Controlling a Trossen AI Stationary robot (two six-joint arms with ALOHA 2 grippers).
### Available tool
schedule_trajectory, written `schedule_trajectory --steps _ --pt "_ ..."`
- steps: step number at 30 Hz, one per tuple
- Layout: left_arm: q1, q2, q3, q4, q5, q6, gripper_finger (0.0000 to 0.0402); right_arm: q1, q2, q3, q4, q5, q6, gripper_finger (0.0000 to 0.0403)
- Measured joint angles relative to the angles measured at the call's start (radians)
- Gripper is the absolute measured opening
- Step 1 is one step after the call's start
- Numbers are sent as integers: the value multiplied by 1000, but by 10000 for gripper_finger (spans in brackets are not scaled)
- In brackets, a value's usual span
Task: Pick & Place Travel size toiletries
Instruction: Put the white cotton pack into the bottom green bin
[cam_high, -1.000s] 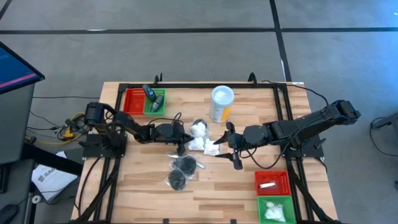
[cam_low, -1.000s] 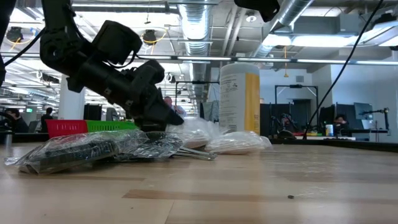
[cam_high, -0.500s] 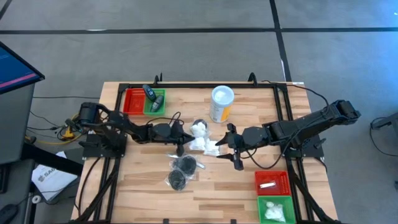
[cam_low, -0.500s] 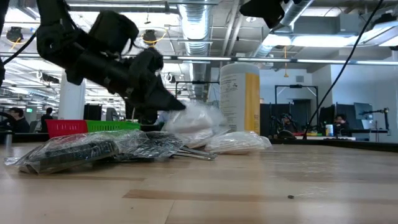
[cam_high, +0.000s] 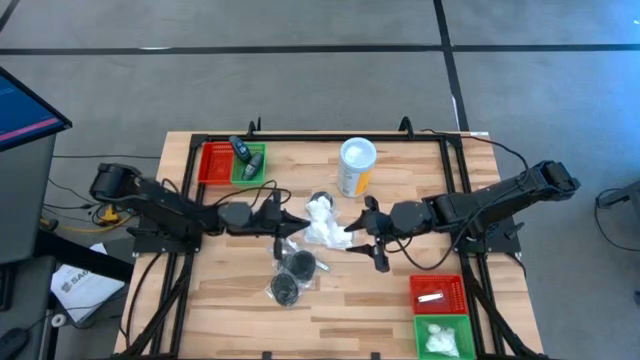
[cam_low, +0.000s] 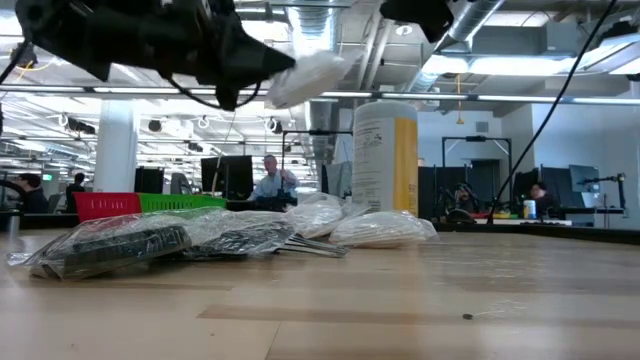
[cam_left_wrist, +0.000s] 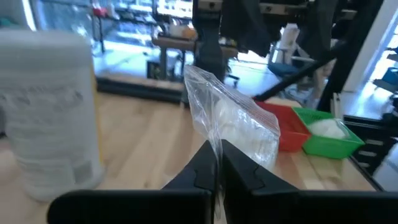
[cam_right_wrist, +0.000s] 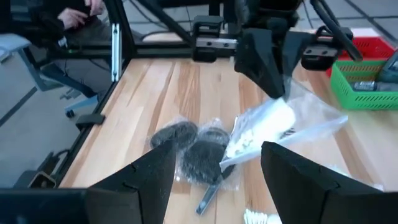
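Note:
My left gripper (cam_high: 287, 224) is shut on a white packet in a clear bag (cam_low: 305, 75), high above the table's middle. Under it lie dark round pucks in clear wrap (cam_high: 295, 265), a silvery tube (cam_right_wrist: 208, 196) and more white packets (cam_low: 380, 230), all flat on the wood. My right gripper (cam_high: 365, 240) hovers open just right of this pile, its fingers (cam_right_wrist: 143, 180) wide apart around nothing. A small dark bottle (cam_high: 240, 150) lies in the far-left bins. My left gripper pinches the clear bag's edge (cam_left_wrist: 214, 146) between its two fingers. The fingers are level and come from the table's left. The packet (cam_left_wrist: 239, 127) juts out beyond the fingertips, lifted clear of the pile and the table.
A yellow canister with a white lid (cam_high: 356, 165) stands upright at the far middle. A red and a green bin (cam_high: 232, 163) sit at the far left. Another red bin (cam_high: 438, 295) and a green bin (cam_high: 442, 335) with white packets sit at the near right.
My left gripper has risen well above the pile and drawn back a little toward the table's left, staying shut on the white packet. The packet has come off the pile and now hangs clear. The pucks and other packets lie as before.

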Motion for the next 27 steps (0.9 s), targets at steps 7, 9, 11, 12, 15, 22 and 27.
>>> schedule_trajectory --steps 7,9,11,12,15,22,27 --pt "-51 -5 29 8 -108 97 1 -34 0 0 2 0 32 225" --pt "-67 -1 49 4 -130 133 1 -46 0 0 1 0 48 225" --pt "-83 -1 74 6 -149 179 1 -55 0 0 2 0 52 225" --pt "-90 -2 83 8 -159 203 0 -59 0 0 2 0 52 225" --pt "-110 -1 103 2 -184 261 0 -66 0 0 3 0 52 225" --pt "-129 58 150 0 -273 321 0 -66 0 0 10 0 52 225" --pt "-129 141 202 -2 -276 338 0 -66 0 0 14 0 52 225"
